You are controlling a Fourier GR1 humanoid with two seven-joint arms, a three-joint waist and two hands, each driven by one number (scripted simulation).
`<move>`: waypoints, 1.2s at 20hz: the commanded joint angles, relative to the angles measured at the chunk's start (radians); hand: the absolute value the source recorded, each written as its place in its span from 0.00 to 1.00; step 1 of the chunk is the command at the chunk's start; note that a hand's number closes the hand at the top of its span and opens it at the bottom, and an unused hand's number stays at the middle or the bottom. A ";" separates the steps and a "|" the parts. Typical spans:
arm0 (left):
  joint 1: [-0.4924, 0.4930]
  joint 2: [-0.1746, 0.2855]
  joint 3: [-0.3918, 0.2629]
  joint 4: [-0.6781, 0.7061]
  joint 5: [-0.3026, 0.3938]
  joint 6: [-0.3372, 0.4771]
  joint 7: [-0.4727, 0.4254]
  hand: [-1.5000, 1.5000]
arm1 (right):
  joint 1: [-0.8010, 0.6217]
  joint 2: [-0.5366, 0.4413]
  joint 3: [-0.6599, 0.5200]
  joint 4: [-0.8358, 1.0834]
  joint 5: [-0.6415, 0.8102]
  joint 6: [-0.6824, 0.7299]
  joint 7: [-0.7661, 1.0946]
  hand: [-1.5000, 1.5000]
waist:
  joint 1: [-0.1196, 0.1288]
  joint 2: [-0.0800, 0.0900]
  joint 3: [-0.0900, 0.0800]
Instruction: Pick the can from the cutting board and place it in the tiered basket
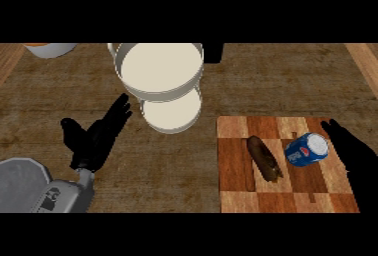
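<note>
Right robot hand (358, 160) is held open, fingers straight, just at 3 o'clock of the can (306, 149), which is laid on the board (240, 200) beside a brown food piece (264, 159). Left robot hand (96, 137) is spread open over the surface (148, 175); the basket (166, 95) is seen at 11 o'clock of the board.

Counter: the dark brown mottled worktop (295, 80) is looking rough and matt, like worn wood.
Board: the checkered wooden cutting board (236, 200) is showing smooth, faintly sheened grain.
Can: the blue and white cylindrical can (306, 150) is gleaming like glossy metal.
Basket: the white round tiered basket (161, 67) is looking smooth and matt.
</note>
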 commanded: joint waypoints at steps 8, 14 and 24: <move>0.003 -0.033 0.063 0.014 -0.042 -0.055 0.020 0.50 | 0.117 0.081 -0.031 0.136 0.165 -0.034 -0.164 0.00 | -0.009 -0.001 0.001; 0.061 -0.041 0.102 -0.025 -0.046 -0.097 0.002 0.50 | 0.101 0.154 -0.077 0.173 0.221 -0.048 -0.205 0.00 | -0.005 -0.001 0.001; 0.064 -0.119 0.091 -0.051 -0.123 -0.083 0.026 0.50 | 0.129 0.225 -0.155 0.272 0.237 -0.063 -0.361 0.00 | -0.006 -0.001 0.001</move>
